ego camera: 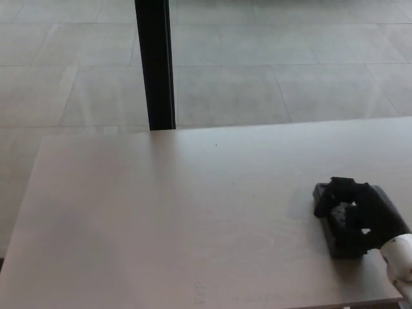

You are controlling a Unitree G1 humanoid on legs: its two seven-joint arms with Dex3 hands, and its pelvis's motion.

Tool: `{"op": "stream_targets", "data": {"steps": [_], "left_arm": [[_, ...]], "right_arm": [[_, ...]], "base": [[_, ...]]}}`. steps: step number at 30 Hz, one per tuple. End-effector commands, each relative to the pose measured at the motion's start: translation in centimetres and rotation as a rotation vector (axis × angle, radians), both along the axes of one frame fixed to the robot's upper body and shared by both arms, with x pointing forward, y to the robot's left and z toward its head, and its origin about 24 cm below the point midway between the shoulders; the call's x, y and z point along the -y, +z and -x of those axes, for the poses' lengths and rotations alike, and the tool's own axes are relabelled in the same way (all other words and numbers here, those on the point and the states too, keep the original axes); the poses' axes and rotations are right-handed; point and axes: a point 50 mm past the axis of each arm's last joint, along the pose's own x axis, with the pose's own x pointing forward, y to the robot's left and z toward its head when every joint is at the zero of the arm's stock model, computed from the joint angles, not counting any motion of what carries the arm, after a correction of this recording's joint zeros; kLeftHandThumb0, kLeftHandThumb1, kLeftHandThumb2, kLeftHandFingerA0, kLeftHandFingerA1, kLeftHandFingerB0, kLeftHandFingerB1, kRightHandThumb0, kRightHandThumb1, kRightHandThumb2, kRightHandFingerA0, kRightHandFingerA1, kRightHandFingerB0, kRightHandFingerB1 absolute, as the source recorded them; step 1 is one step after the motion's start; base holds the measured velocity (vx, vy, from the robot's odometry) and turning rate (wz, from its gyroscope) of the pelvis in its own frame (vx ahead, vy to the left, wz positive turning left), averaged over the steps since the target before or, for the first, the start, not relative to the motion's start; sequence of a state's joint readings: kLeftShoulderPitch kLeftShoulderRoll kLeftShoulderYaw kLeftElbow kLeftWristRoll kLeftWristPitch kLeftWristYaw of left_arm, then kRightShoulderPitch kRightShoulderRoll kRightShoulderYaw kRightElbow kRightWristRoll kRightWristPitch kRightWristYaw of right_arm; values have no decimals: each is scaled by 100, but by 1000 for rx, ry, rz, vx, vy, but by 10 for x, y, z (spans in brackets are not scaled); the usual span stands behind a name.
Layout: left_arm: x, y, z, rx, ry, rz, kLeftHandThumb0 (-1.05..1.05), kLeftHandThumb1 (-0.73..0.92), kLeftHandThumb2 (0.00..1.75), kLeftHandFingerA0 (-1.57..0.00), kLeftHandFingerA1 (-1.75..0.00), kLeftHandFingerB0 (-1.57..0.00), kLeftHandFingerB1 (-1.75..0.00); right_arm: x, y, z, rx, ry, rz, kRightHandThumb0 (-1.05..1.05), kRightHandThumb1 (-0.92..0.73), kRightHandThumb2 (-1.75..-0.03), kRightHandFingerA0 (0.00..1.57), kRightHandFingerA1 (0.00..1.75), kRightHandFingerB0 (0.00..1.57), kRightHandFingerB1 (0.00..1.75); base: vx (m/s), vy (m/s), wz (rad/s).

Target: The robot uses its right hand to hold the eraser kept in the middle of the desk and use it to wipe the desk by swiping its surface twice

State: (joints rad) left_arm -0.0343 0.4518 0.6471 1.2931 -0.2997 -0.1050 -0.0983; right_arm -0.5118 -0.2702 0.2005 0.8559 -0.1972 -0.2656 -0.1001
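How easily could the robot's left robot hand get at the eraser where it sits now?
Probably not easily. The eraser lies near the desk's right edge, gripped by the right robot hand, which covers most of it. The left robot hand is not in view, so it would have to cross the desk.

Grey tiled floor (257, 71) (evenly lit) behind a black post (155, 64).
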Motion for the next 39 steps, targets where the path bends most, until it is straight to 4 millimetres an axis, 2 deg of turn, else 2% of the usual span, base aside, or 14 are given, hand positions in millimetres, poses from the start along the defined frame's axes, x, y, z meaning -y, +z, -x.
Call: {"op": "stream_targets", "data": {"steps": [1, 3, 5, 8, 16, 20, 23, 27, 28, 30, 31, 35, 38, 39], "left_arm": [[-9, 8, 5, 21, 13, -48, -55, 73, 62, -74, -64, -62, -54], [-9, 8, 5, 25, 17, -47, -54, 73, 62, -74, -64, -62, -55], [-8, 7, 8, 5, -1, -52, -54, 75, 62, -73, -62, -61, -54], [-9, 7, 8, 7, 15, -48, -55, 73, 62, -74, -62, -62, -54], [-10, 8, 7, 0, 40, -46, -55, 72, 61, -77, -64, -65, -54], [-11, 8, 9, 11, 36, -42, -55, 73, 62, -76, -66, -62, -54], [-9, 7, 8, 10, 14, -32, -58, 73, 62, -72, -64, -61, -52], [-9, 7, 7, 22, 24, -21, -57, 73, 62, -71, -64, -61, -53], [-9, 8, 6, 21, 19, -31, -56, 73, 62, -74, -67, -62, -54], [-9, 8, 6, 22, 21, -31, -56, 73, 62, -74, -66, -63, -54], [-9, 8, 5, 29, 22, -32, -55, 74, 62, -72, -66, -61, -54], [-10, 9, 4, 33, 25, -30, -55, 74, 62, -72, -65, -59, -53], [-10, 9, 3, 39, 18, -34, -56, 73, 62, -74, -69, -61, -54], [-10, 10, 3, 40, 19, -35, -56, 73, 62, -74, -69, -61, -54]], "right_arm": [[57, -45, 39, -248, -244, -44, -29, -44, -136, 106, 175, 83, 168], [78, -46, 48, -240, -335, -85, -31, -42, -131, 107, 175, 82, 174], [85, -46, 51, -234, -356, -96, -34, -40, -136, 109, 175, 86, 170], [90, -46, 54, -242, -378, -98, -31, -43, -129, 108, 175, 83, 170], [99, -52, 64, -245, -408, -83, -31, -45, -132, 102, 175, 86, 166], [91, -53, 61, -239, -383, -76, -29, -46, -125, 103, 175, 86, 161], [68, -54, 51, -225, -335, -134, -31, -45, -127, 104, 175, 83, 175], [39, -55, 40, -225, -297, -156, -30, -50, -116, 102, 175, 85, 167], [30, -56, 37, -219, -266, -168, -28, -48, -113, 103, 175, 77, 173], [12, -55, 32, -223, -229, -180, -28, -50, -116, 101, 175, 83, 163], [-3, -56, 30, -213, -194, -209, -27, -45, -120, 100, 175, 79, 169], [-39, -58, 29, -181, -172, -269, -27, -44, -122, 101, 175, 89, 158], [-77, -60, 35, -151, -81, -319, -29, -46, -123, 98, 175, 86, 169], [-78, -60, 36, -149, -79, -320, -29, -46, -123, 98, 175, 86, 169]], "base": [[0, 0, 0], [0, 0, 0], [0, 0, 0], [0, 0, 0], [0, 0, 0], [0, 0, 0], [0, 0, 0], [0, 0, 0], [0, 0, 0], [0, 0, 0], [0, 0, 0], [0, 0, 0], [0, 0, 0], [0, 0, 0]]}}
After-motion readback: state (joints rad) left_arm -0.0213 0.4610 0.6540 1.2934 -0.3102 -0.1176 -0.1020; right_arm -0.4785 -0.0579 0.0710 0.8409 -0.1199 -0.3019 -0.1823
